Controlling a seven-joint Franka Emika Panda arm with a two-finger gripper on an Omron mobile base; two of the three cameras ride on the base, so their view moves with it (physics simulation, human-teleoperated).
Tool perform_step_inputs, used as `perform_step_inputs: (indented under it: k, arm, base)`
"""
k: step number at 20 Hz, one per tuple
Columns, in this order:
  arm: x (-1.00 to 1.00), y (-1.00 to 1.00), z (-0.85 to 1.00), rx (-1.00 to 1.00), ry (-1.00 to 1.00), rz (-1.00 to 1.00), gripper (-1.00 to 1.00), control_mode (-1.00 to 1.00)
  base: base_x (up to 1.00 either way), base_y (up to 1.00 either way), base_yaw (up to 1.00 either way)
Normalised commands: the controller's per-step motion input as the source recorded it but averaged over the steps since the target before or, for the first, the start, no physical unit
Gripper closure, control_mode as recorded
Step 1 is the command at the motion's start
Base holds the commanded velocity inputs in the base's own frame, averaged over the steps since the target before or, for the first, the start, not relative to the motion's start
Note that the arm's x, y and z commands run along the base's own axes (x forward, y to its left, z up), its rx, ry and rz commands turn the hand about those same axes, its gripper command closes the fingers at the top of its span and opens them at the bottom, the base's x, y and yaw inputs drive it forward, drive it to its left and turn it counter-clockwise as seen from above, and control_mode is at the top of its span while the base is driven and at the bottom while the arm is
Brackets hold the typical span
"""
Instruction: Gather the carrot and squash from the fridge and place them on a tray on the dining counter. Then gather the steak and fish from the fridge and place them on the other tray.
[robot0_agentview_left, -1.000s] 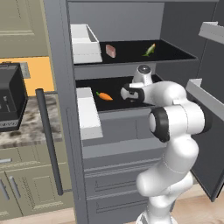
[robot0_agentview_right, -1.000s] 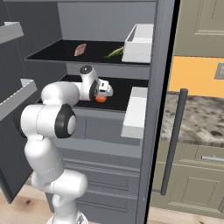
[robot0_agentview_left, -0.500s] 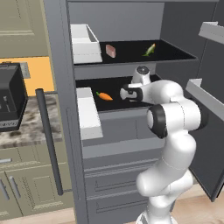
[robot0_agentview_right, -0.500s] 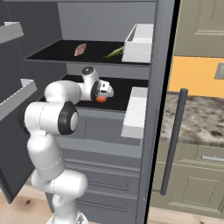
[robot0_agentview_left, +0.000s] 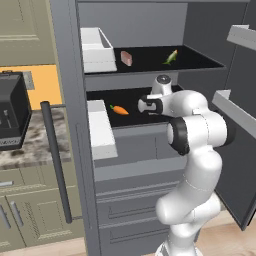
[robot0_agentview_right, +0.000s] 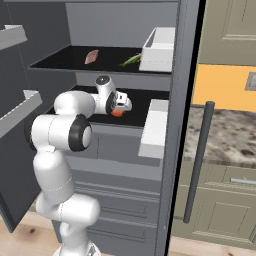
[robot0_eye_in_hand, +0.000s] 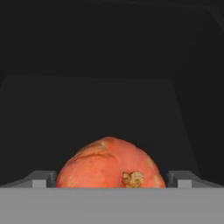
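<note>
The white arm has reached a little deeper into the fridge since a second ago. Its fingers (robot0_eye_in_hand: 41, 180) stand wide apart either side of the round orange-red squash, gripping nothing; the carrot lies unmoved on the dark lower shelf (robot0_agentview_left: 107, 97).

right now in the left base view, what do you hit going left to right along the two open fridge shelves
Upper shelf: white bin → pink steak → green fish. Lower shelf: carrot → gripper, open, reaching in toward the orange-red squash.
</note>
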Motion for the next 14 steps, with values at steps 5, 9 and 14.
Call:
perform_step_inputs:
  k: [5,9,14]
  arm:
    - [-0.16,-0.01,-0.1,0.0,0.0,0.0,-1.0,-1.0]
    - [-0.29,-0.06,-0.1,0.0,-0.01,0.0,-1.0,-1.0]
    - [-0.02,0.0,-0.16,0.0,0.0,0.01,1.0,-1.0]
  base:
    - [0.0,0.0,0.0]
    - [0.0,0.0,0.0]
    - [0.0,0.0,0.0]
